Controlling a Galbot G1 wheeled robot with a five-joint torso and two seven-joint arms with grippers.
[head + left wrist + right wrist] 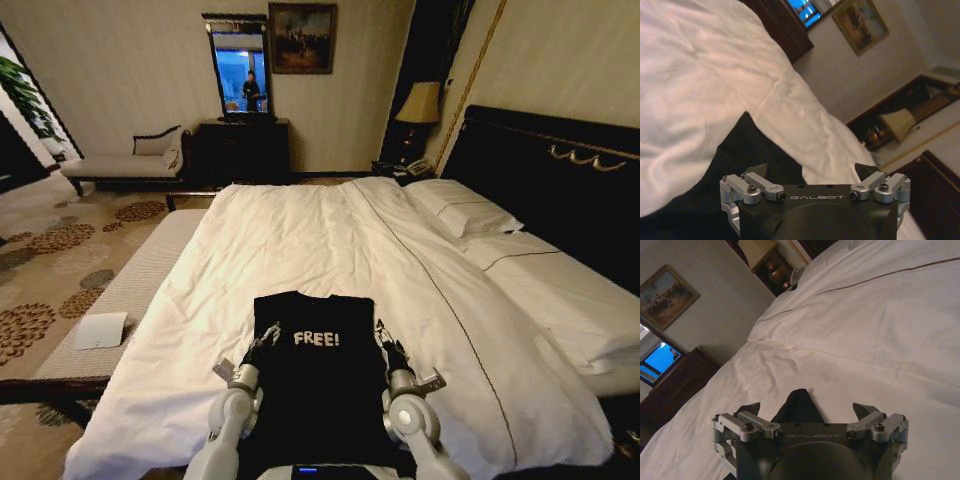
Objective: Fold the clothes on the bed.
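Lying flat, soft black T-shirt (318, 375) forms a rectangle on smooth white duvet (300, 240).

- T-shirt (318, 385): black, white "FREE!" lettering, lower centre of the head view.
- Bed (300, 240): white duvet with a thin dark stripe, white pillows; headboard (560, 190) nearly black, at right.
- Carpet (50, 280): beige with brown round flower patterns, at left.
- Grippers: silver and black, left (262, 345), right (388, 345).

Silver-white arms end in black hands (262, 340) marked "GALBOT", with silver screwed finger links.
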